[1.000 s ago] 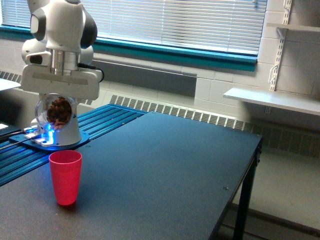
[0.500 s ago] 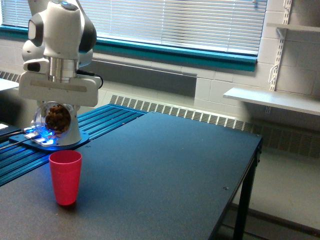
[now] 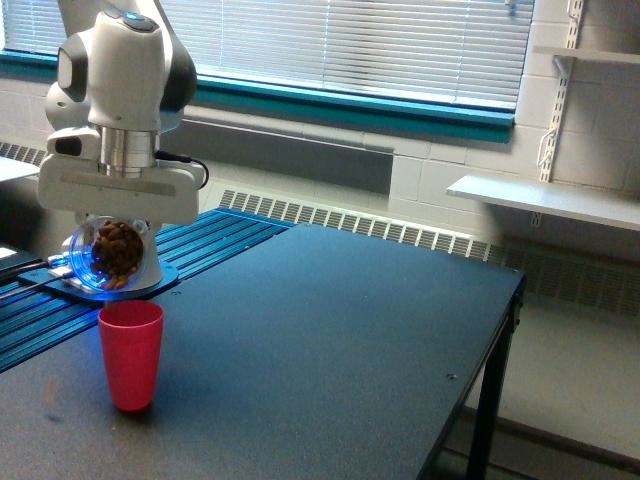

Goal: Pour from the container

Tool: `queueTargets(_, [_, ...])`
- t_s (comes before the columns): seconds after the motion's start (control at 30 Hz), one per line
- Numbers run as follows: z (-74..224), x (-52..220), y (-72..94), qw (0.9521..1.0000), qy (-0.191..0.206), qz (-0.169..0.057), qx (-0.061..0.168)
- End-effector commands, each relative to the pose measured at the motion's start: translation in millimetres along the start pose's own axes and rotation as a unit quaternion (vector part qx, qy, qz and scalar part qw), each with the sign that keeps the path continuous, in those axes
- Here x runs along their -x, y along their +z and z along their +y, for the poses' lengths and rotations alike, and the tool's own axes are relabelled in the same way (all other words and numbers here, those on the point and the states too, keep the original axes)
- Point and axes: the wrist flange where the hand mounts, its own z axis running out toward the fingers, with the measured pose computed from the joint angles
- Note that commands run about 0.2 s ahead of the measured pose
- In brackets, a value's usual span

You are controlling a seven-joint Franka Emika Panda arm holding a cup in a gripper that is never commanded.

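Observation:
My gripper [image 3: 110, 235] hangs from the white arm at the exterior view's left and is shut on the container [image 3: 108, 255], a small clear round jar with brown nut-like pieces showing through its wall. The jar lies tipped on its side, its round face toward the camera. It hovers just above the mouth of a red plastic cup [image 3: 131, 355] that stands upright on the dark table [image 3: 330, 340]. The fingers themselves are mostly hidden behind the jar.
The arm's white base with a blue light [image 3: 100, 285] sits on a blue ribbed platform [image 3: 200, 245] behind the cup. The table's right edge [image 3: 505, 320] drops off to the floor. A radiator and a window with blinds line the back wall.
The gripper with the jar has moved slightly across, ending close above the red cup. The brown pieces have shifted inside the jar. The red cup has not moved.

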Motion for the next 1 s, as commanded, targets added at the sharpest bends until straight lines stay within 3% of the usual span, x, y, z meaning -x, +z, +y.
queueTargets(0.03, [-13,3,-2.2,0.9998,-0.019,0.0,-0.006])
queueTargets(0.63, [-28,17,2.6,0.9991,-0.027,-0.004,0.033])
queueTargets(1.0, [-31,19,5.1,0.9989,-0.019,-0.006,0.042])
